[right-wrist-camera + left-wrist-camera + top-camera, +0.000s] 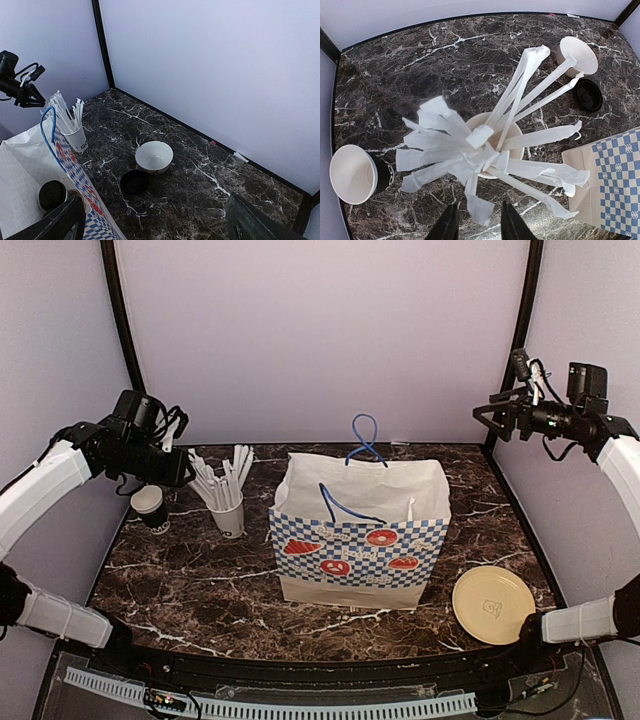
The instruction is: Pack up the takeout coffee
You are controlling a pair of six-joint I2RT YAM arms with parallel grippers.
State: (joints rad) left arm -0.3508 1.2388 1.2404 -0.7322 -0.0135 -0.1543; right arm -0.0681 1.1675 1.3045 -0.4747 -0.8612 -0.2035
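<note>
An open black paper cup (150,506), white inside and without a lid, stands at the table's left edge; it also shows in the left wrist view (355,173). A loose round black lid (134,182) lies behind the bag, next to a white bowl; the left wrist view shows the lid too (588,94). A lidded black cup (52,195) sits inside the checked paper bag (355,540). My left gripper (180,472) is closing and empty, hovering over the white cup of sticks (479,221). My right gripper (490,416) is open and empty, high at the back right (155,212).
The white cup of wrapped white sticks (230,512) stands left of the bag (492,145). A white bowl (154,156) sits behind the bag. A yellow plate (493,605) lies at the front right. The bag's blue handles (366,440) stick up.
</note>
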